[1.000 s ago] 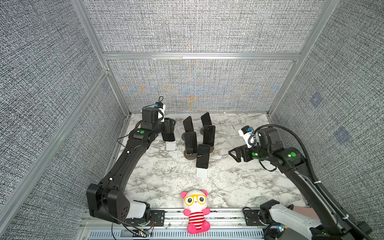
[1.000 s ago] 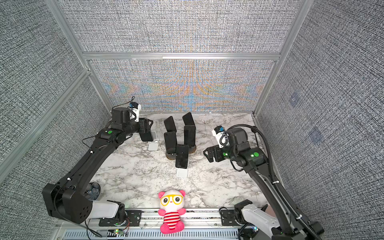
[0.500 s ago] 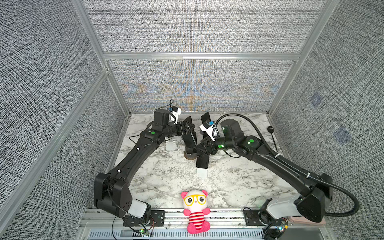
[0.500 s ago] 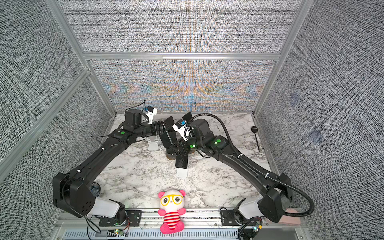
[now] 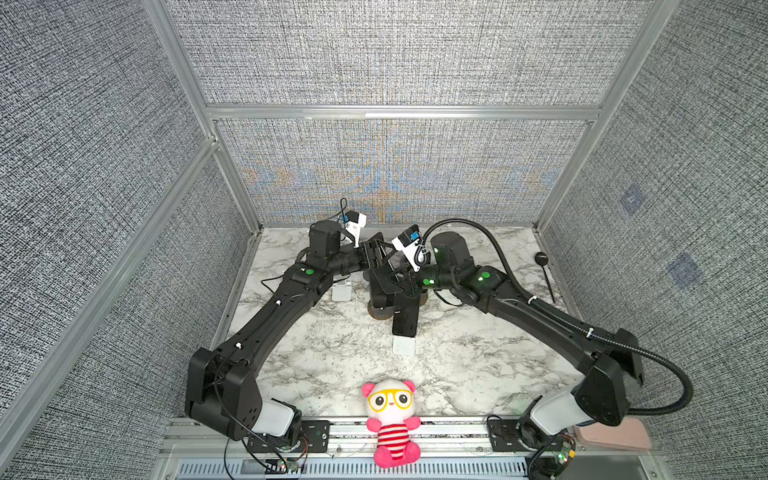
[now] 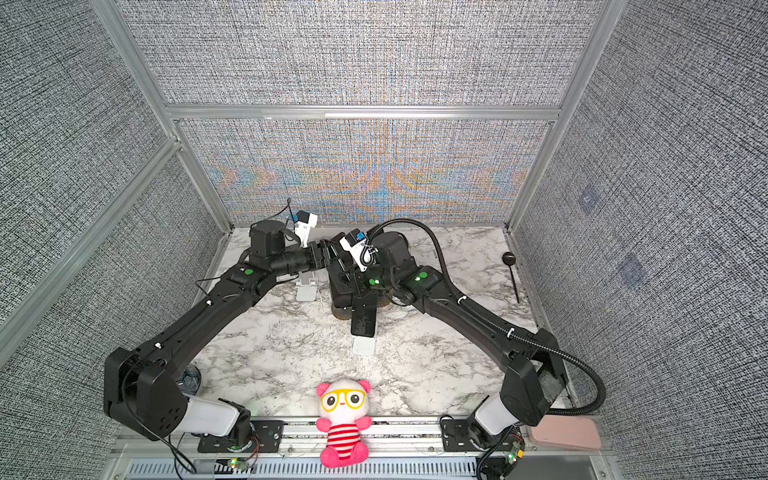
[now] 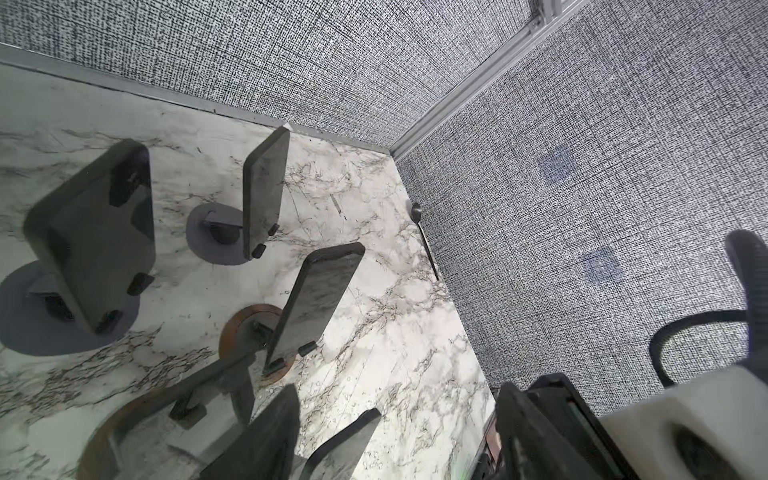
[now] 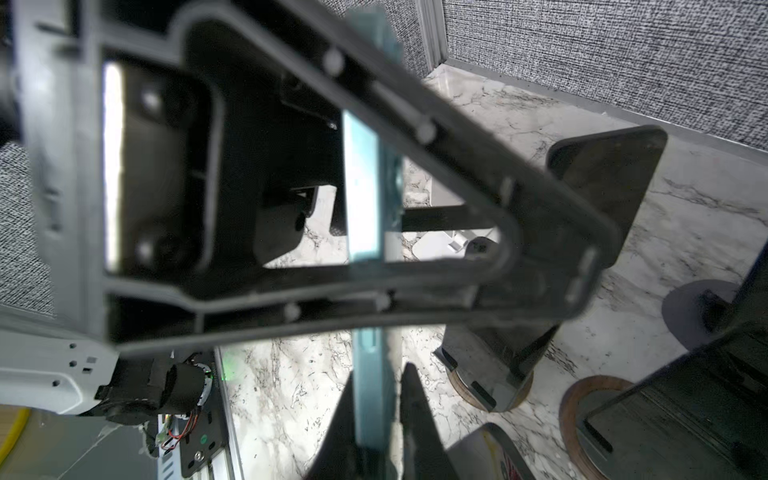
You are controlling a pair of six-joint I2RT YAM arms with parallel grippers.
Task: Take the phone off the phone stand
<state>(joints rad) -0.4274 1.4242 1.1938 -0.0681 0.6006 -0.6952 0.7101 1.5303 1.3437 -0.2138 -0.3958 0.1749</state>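
Note:
A phone point(image 8: 365, 199) with a pale teal edge hangs in the air between my two grippers at the back middle. My right gripper point(image 8: 380, 370) is shut on its thin edge. My left gripper point(image 5: 376, 254) is closed across the phone's width, and one of its black fingers point(image 8: 457, 174) crosses in front of the phone in the right wrist view. In both top views the phone is mostly hidden by the grippers point(image 6: 328, 253). The white phone stand point(image 5: 341, 291) sits empty on the marble, just left of the grippers.
Several dark phones lean on stands close under the grippers: one on a white stand point(image 5: 405, 318), others on round bases point(image 7: 320, 299). A plush toy point(image 5: 390, 415) sits at the front rail. A black spoon point(image 5: 544, 270) lies along the right wall.
My right arm swung in from the right side to the middle and its jaws closed on the phone. My left gripper carried the phone rightward, away from the white stand.

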